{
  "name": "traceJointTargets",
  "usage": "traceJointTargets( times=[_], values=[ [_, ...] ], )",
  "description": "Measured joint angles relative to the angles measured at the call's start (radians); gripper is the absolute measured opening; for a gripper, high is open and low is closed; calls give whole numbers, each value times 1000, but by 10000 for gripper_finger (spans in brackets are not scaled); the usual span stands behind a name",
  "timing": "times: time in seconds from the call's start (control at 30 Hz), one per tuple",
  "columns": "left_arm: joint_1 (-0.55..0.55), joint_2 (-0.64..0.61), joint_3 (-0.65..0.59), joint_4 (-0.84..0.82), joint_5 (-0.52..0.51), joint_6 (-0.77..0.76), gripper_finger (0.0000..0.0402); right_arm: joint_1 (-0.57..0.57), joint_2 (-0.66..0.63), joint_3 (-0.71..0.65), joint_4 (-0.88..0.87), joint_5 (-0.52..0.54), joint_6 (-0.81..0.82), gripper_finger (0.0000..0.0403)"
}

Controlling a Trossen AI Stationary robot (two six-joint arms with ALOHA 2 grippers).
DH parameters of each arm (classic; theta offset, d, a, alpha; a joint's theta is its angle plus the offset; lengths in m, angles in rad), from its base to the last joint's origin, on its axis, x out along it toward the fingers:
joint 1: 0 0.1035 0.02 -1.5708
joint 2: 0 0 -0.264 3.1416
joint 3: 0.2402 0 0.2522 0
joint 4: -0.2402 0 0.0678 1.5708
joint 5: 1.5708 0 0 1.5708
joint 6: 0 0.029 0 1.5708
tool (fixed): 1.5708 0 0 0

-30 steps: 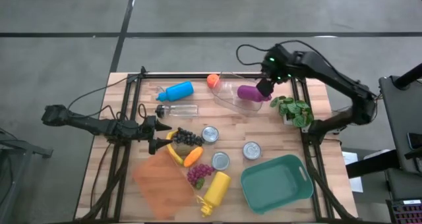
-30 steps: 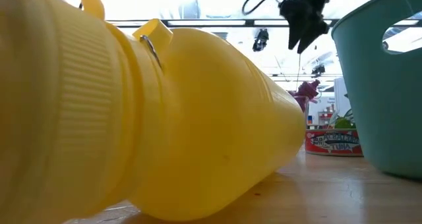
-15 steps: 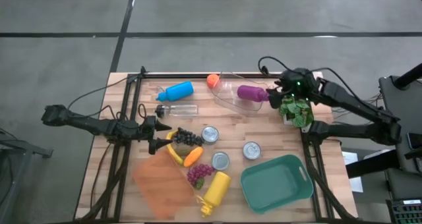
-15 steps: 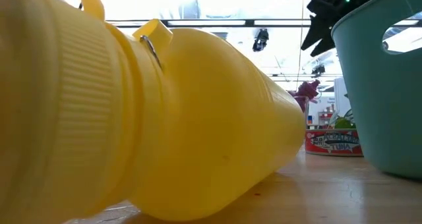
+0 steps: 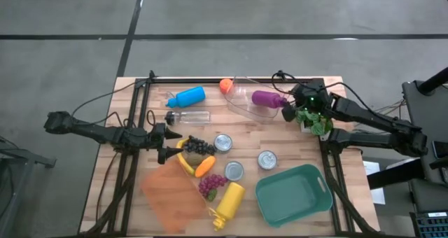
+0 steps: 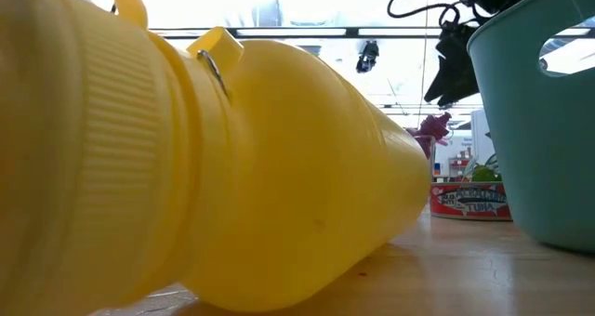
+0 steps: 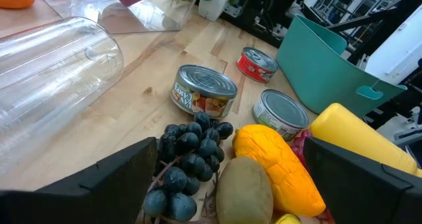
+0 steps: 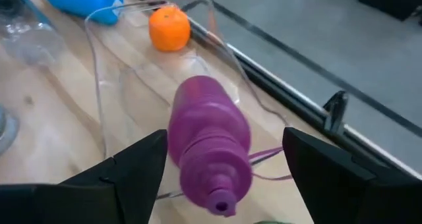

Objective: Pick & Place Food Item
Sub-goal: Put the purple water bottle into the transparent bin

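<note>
My right gripper (image 5: 285,106) hangs open at the back right, its fingers on either side of the cap end of a purple bottle (image 8: 208,141) without touching it. That bottle (image 5: 264,98) lies on its side in a clear container (image 5: 245,103), with an orange (image 5: 226,85) resting on the table beside the container's far left end. At the left, my left gripper (image 5: 168,144) waits open. Black grapes (image 7: 188,158), a kiwi (image 7: 244,188) and a mango (image 7: 277,165) lie on the table just ahead of its fingers.
Three tins (image 5: 223,143) (image 5: 234,171) (image 5: 267,159) stand mid-table. A teal basket (image 5: 294,192) is near right, a yellow bottle (image 5: 229,203) and an orange board (image 5: 171,189) in front. A blue bottle (image 5: 187,96) and a clear bottle (image 5: 189,117) lie back left; a potted plant (image 5: 313,119) stands under the right arm.
My right gripper has shifted slightly toward the table's front by the purple bottle's cap end and sunk lower, and its arm has folded down. The bottle stays lying in the clear container.
</note>
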Motion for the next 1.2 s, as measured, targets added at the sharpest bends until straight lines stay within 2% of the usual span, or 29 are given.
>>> traceJointTargets(
  times=[0.43,1.2],
  values=[
    [0,0,0,0,0,0,384,0,2,-30,1,16,-21,368],
    [0,0,0,0,0,0,384,0,2,-162,183,-2,-65,370]
  ],
)
